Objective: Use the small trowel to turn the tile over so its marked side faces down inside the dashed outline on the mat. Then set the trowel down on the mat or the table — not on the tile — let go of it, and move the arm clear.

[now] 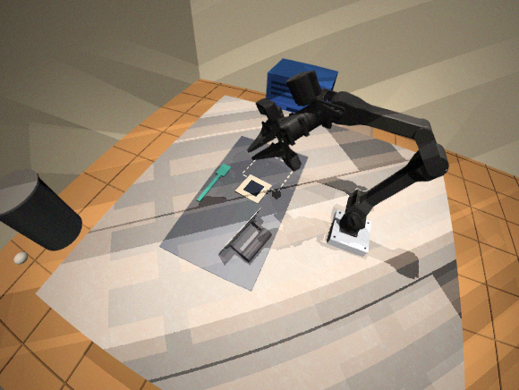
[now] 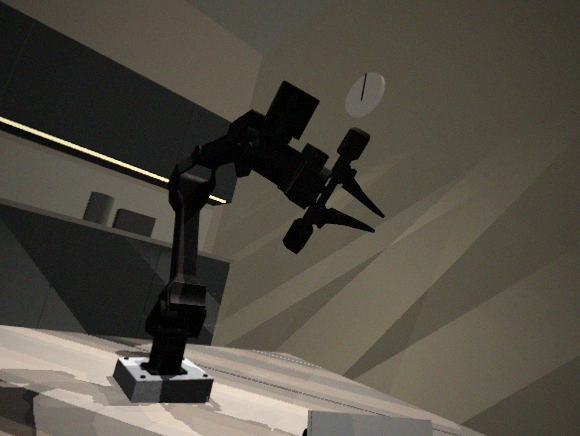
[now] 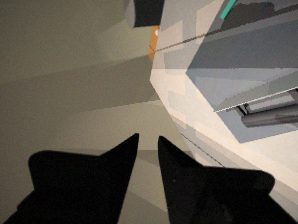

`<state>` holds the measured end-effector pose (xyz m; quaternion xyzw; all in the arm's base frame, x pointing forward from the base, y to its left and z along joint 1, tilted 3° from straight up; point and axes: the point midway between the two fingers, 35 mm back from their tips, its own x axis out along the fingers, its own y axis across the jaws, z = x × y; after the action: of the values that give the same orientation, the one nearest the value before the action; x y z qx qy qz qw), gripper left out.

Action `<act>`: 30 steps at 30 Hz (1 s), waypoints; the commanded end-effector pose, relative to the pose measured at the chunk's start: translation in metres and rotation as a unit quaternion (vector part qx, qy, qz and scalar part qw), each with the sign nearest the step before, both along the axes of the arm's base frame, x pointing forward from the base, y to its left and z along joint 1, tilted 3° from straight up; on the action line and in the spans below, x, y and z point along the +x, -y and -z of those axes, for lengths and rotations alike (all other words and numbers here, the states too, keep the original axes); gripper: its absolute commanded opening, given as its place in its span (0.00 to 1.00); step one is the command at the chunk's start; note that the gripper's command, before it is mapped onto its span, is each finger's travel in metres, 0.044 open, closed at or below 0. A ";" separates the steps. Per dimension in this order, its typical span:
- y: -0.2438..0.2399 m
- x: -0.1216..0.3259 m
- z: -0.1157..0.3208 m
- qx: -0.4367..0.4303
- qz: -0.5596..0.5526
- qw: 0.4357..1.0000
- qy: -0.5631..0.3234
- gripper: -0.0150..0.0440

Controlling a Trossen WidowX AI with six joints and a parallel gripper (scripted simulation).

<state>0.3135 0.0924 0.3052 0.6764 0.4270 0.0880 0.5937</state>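
While the hand [image 1: 250, 155] [image 2: 379, 224] [image 3: 148, 138] hovers, the tile [image 1: 253, 188] below.

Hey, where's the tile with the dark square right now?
In the top view, the tile lies on the mat, between the green trowel and the dashed outline's near corner.

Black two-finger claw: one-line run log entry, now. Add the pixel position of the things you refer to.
claw [image 1: 250, 155] [image 2: 379, 224] [image 3: 148, 138] open, empty, raised | square cream tile [image 1: 254, 188], dark mark up | flip pending
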 end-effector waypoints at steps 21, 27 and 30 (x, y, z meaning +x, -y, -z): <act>-0.005 0.016 0.039 -0.255 -0.142 0.946 0.144 0.42; -0.006 0.019 0.049 -0.313 -0.187 0.914 0.177 0.42; -0.006 0.020 0.054 -0.341 -0.211 0.896 0.193 0.42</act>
<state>0.3320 0.0986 0.2567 0.3325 0.4380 0.1803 0.8155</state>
